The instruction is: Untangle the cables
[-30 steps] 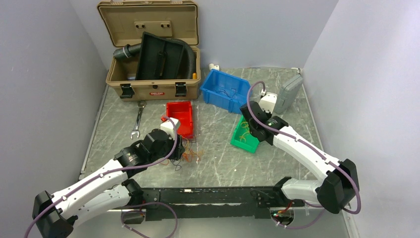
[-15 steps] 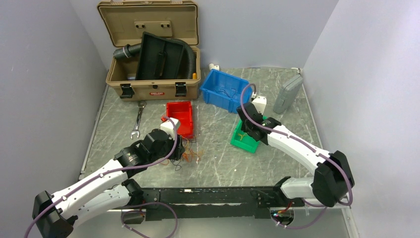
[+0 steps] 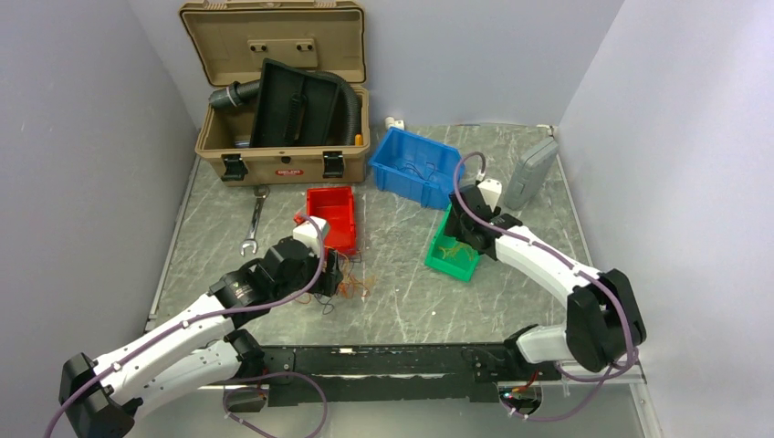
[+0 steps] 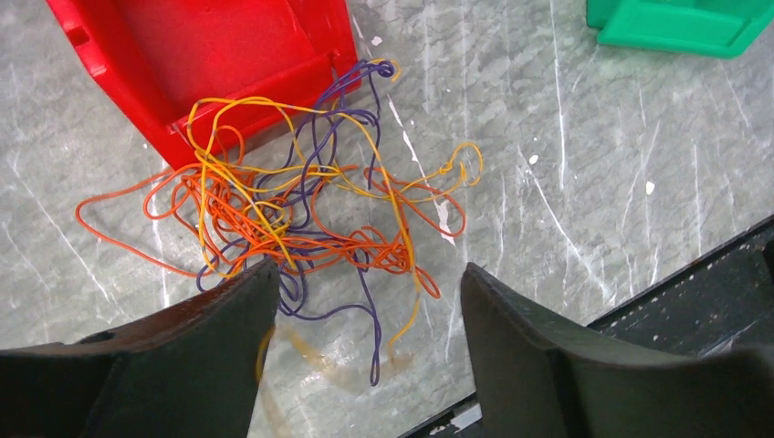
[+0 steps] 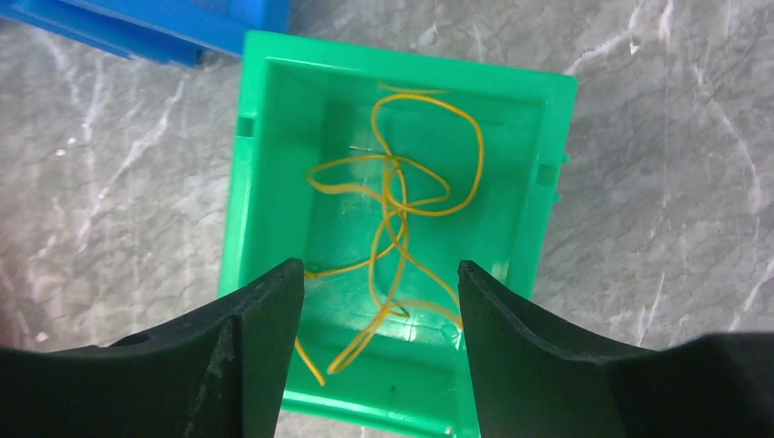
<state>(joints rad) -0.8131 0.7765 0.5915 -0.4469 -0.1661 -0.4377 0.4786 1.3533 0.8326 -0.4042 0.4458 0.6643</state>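
We see a tangle of thin orange, yellow and purple wires (image 4: 292, 210) lying on the grey marbled table (image 4: 593, 137), against the front lip of a red plastic bin (image 4: 210, 55) and just beyond the fingertips of the left gripper (image 4: 365, 283); one purple loop trails down into the gap between its fingers. We count one such tangle, though not its separate strands. A loose yellow wire (image 5: 402, 201) lies coiled on the floor of a green plastic bin (image 5: 265, 146), directly under the right gripper (image 5: 376, 274). We count three bins, the third a blue plastic bin (image 3: 402, 182) behind the green one. Both grippers' jaws stand well apart and grip nothing. We cannot tell whether the left one's fingertip touches the tangle's edge.
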